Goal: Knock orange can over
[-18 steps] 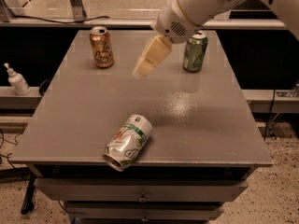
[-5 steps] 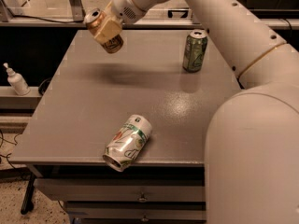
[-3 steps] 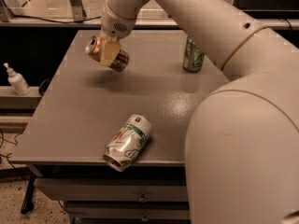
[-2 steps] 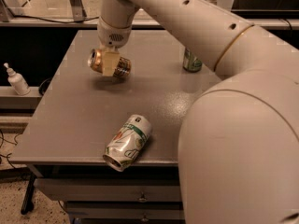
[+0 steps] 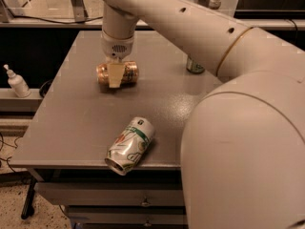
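Note:
The orange can (image 5: 130, 73) lies on its side on the grey table (image 5: 71, 113), left of centre, with its long axis running left to right. My gripper (image 5: 116, 78) comes down on it from above. One cream finger (image 5: 114, 75) crosses the can's front at its middle and the other finger is hidden behind the can. The gripper is opening around the can. My arm sweeps in from the right and fills the right side of the view.
A white can with green and red markings (image 5: 130, 144) lies on its side at the table's front edge. A green can (image 5: 194, 66) stands at the back right, mostly hidden by my arm. A white pump bottle (image 5: 16, 82) stands on a ledge left of the table.
The gripper carried the orange can from the back left corner down and toward the table's middle. The can has gone from held tilted in the air to lying sideways on the tabletop.

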`<act>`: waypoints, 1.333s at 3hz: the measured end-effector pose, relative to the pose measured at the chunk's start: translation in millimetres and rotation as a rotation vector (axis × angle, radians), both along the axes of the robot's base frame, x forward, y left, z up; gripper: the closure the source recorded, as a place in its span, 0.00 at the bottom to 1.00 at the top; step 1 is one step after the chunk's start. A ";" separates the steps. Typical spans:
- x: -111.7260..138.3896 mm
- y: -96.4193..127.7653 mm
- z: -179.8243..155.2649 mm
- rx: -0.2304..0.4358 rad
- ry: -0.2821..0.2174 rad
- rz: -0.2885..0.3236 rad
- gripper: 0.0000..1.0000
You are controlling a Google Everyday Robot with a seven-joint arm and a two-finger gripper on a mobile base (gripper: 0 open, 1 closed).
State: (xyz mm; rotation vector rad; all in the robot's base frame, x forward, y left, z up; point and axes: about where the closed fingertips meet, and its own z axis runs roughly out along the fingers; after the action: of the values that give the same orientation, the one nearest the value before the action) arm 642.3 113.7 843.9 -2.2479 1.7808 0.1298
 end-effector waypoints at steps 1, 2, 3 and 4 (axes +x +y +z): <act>-2.7 -0.9 -3.0 0.009 0.017 -0.005 0.37; -4.1 -1.1 -2.7 0.025 0.031 -0.004 0.14; -6.8 -5.6 2.3 0.053 0.041 0.012 0.00; -7.0 -6.1 2.2 0.052 0.042 0.012 0.00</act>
State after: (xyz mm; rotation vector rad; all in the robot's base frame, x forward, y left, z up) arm 635.2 107.7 846.1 -2.2354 1.7639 0.2249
